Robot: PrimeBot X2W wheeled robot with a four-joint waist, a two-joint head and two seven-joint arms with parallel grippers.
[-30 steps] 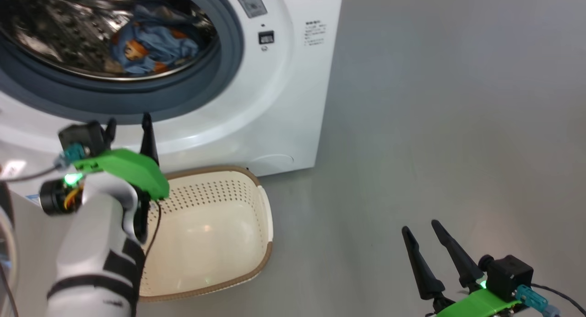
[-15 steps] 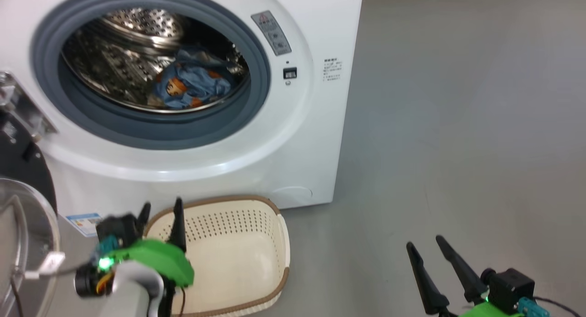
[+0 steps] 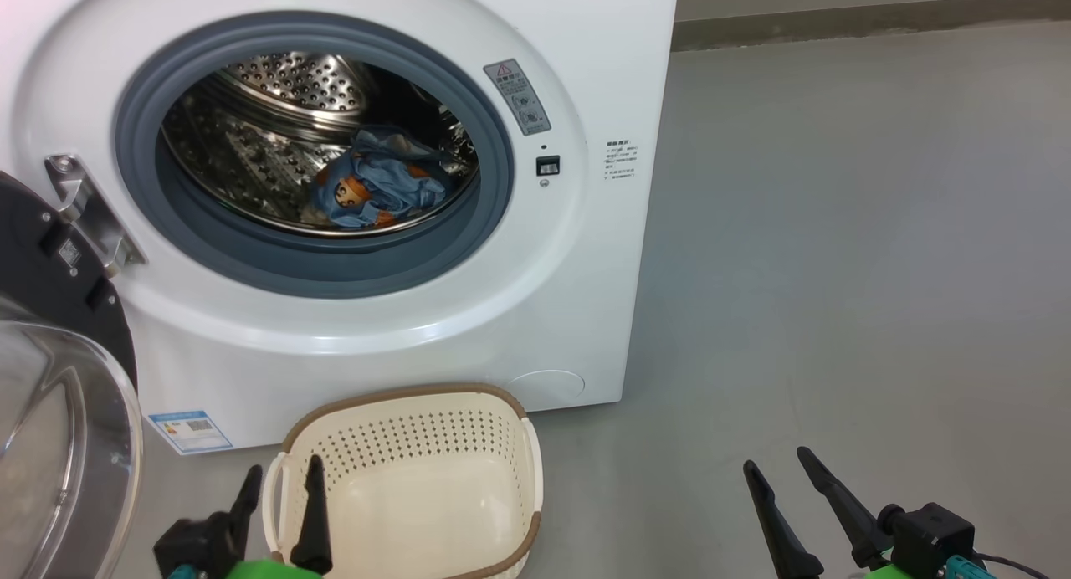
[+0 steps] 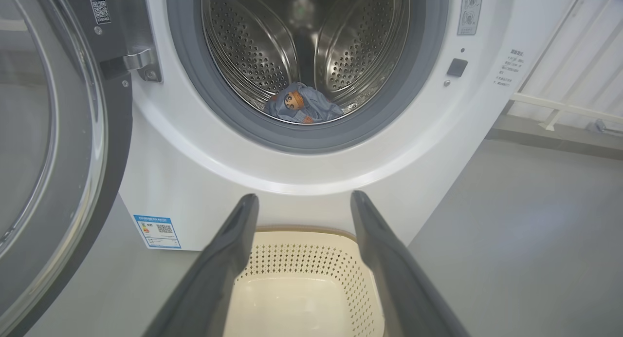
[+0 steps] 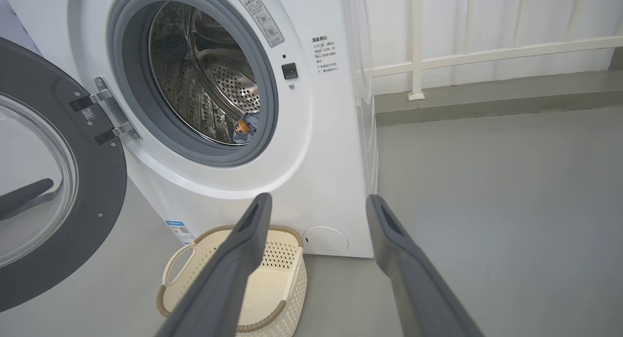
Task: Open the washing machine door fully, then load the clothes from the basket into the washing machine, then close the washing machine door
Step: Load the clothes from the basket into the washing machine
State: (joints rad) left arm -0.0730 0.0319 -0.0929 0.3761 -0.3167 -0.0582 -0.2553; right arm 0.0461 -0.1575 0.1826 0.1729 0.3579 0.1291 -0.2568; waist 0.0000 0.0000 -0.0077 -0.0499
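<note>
The washing machine (image 3: 502, 328) stands with its drum exposed. Its door (image 3: 50, 378) hangs swung out on the left, black rim and glass bowl facing me. A light blue garment with orange prints (image 3: 376, 186) lies in the steel drum. The cream basket (image 3: 402, 428) sits on the floor before the machine, with nothing inside. My left gripper (image 3: 284, 466) is open, low at the basket's near left corner. My right gripper (image 3: 776, 459) is open over bare floor to the right.
Grey floor (image 3: 837, 269) spreads to the right of the machine. A white railing (image 5: 486, 54) and a low kerb (image 3: 870, 18) run along the back. The open door (image 5: 48, 181) takes up the space left of the basket (image 5: 282, 259).
The head camera has tilted up, so the whole scene sits lower. My left gripper has drawn back from just below the drum opening to the basket's near side. The right gripper has barely moved.
</note>
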